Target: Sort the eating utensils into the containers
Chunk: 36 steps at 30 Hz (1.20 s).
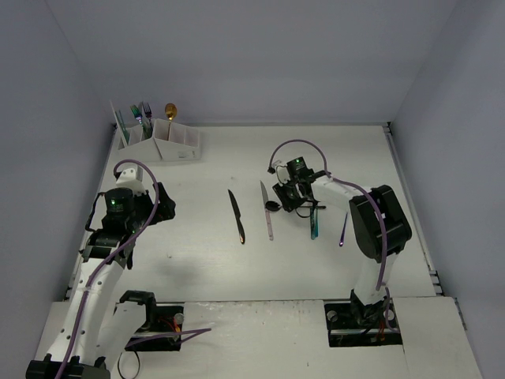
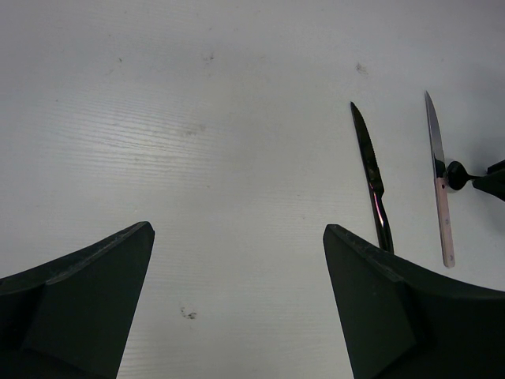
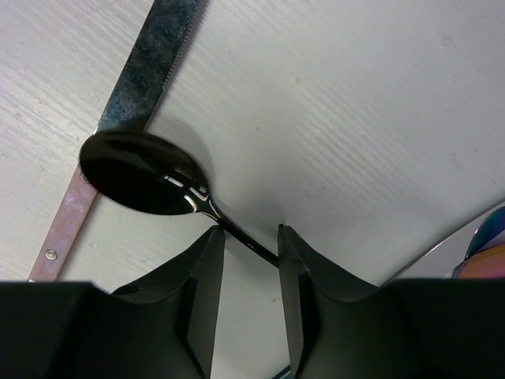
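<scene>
**Right gripper** [image 3: 248, 234]: jaws drawn in to a narrow gap, straddling the thin neck of the black spoon [image 3: 142, 174]. The neck crosses the gap on a slant, and I cannot tell whether either pad bears on it. Nothing is lifted.

**Black spoon:** lies on the surface [image 3: 355, 118], its bowl just ahead of the fingertips and overlapping a silver knife with a pinkish handle [image 3: 150, 63]. Judged light, stiff and polished, so likely slippery. The slim neck is a fair place to take hold, though it sits low (a square pinch close to the surface would suit).

**Iridescent utensil** [image 3: 489, 237]: to the gripper's right, only partly seen.

**Black knife** [image 1: 237, 215]: beyond the silver knife, well apart from the gripper.

**Left gripper** [image 2: 237, 229]: jaws spread wide with nothing between them, hovering over bare surface. The black knife lies ahead and to its right.

**White rack** [image 1: 170, 142]: far from the right gripper and nearer the left one, with a few utensils upright in it.
</scene>
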Motion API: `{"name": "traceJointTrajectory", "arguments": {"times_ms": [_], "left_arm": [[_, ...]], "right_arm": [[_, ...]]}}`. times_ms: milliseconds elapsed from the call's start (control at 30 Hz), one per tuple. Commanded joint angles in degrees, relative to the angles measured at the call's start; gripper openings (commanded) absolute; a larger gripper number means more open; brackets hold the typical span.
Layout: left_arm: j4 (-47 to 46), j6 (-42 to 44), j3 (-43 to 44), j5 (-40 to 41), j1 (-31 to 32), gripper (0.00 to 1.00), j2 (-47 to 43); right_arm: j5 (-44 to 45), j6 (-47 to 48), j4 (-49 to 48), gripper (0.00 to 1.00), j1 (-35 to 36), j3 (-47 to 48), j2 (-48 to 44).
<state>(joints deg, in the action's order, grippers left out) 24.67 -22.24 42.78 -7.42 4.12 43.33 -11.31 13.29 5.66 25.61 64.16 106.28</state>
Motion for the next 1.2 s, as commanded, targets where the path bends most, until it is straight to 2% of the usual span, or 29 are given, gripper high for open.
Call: {"name": "traceJointTrajectory", "arguments": {"times_ms": [0,300,400,667,900,1033,1167], "left_arm": [[-1.7,-0.7,1.2,0.3,-0.1,0.87,-0.2],[-1.7,-0.8,1.2,0.1,-0.1,0.87,0.3],[-1.8,-0.9,1.2,0.2,-0.1,0.87,0.4],[-3.9,-1.0,1.0,-2.4,0.0,0.87,0.3],[-9.5,-6.1,0.7,-11.8,0.8,0.87,-0.5],[-17.6,-12.0,0.2,-14.8,4.5,0.87,-3.5],[-21.1,-12.1,2.0,-10.2,12.4,0.87,-4.1]], "right_arm": [[2.9,-1.3,3.4,0.23,1.4,-0.5,-2.0],[7.0,-3.2,3.4,0.04,4.1,1.9,-2.9],[8.5,-3.4,3.4,0.0,5.0,3.0,-3.8],[11.1,-4.0,3.7,0.0,6.1,5.4,-8.6],[13.1,-6.9,3.9,0.0,11.0,8.6,-14.6],[13.4,-10.4,3.7,0.0,15.9,10.5,-17.8],[14.5,-11.4,3.7,0.0,21.4,12.7,-19.7]]}}
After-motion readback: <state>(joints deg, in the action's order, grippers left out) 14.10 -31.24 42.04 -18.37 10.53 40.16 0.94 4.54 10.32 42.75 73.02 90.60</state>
